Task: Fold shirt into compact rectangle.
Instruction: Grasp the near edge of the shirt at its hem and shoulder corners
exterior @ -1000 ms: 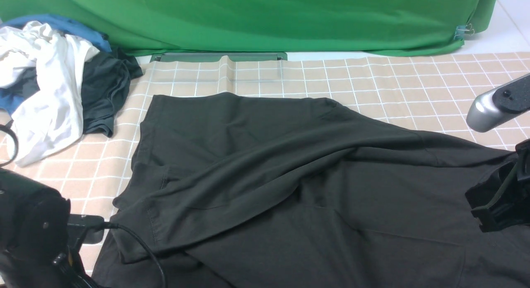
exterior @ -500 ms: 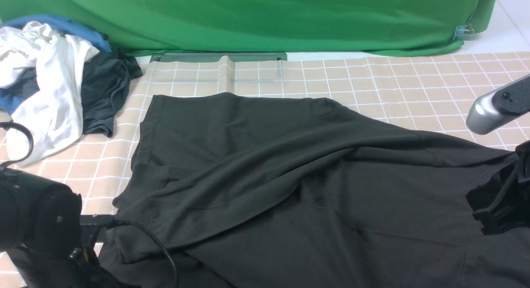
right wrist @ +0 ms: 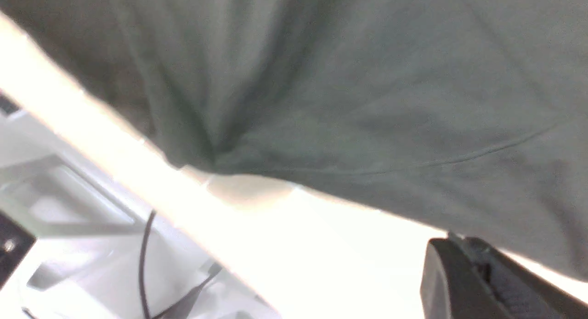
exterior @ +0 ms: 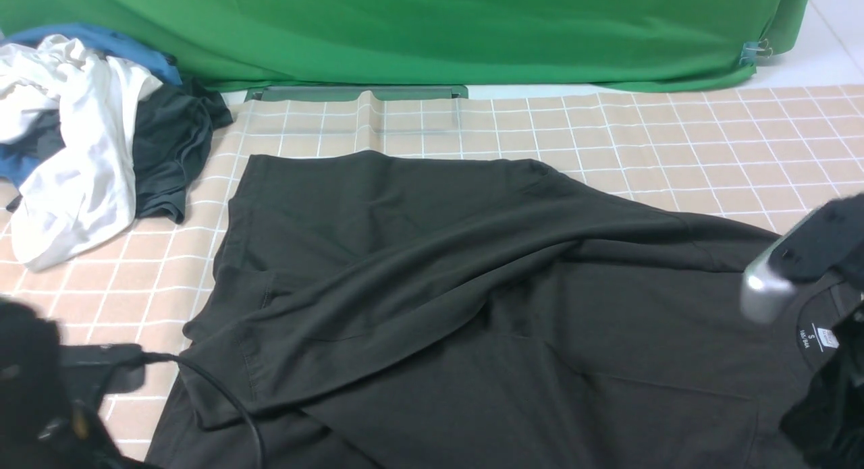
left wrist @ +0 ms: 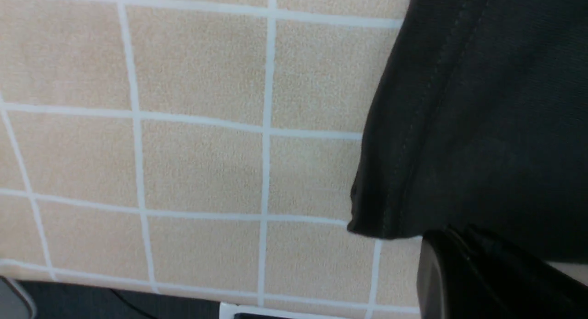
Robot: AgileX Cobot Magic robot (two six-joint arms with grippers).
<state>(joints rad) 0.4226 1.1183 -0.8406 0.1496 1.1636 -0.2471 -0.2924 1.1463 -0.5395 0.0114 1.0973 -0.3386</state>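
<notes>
The black shirt (exterior: 432, 280) lies spread over the checked cloth, one sleeve folded across its body. Its round neck with a small white label (exterior: 817, 337) shows at the near right. In the left wrist view my left gripper (left wrist: 448, 234) is shut on the shirt's stitched hem (left wrist: 413, 172), close to the hem's corner (left wrist: 367, 222). In the right wrist view my right gripper (right wrist: 448, 238) is shut and empty above the shirt's edge, and the cloth (right wrist: 349, 108) lies flat on the table. Both arms are blurred in the front view, the left arm (exterior: 34, 388) near left and the right arm (exterior: 796, 260) near right.
A heap of white, blue and dark grey-teal clothes (exterior: 88, 145) sits at the far left. A green curtain (exterior: 432, 30) closes the back. A black cable (exterior: 223, 401) loops over the shirt's near-left corner. The beige checked tablecloth (exterior: 641, 131) is bare behind the shirt.
My left gripper has closed and its arm has stayed low by the near-left corner. The right arm has moved nearer, uncovering the neck label.
</notes>
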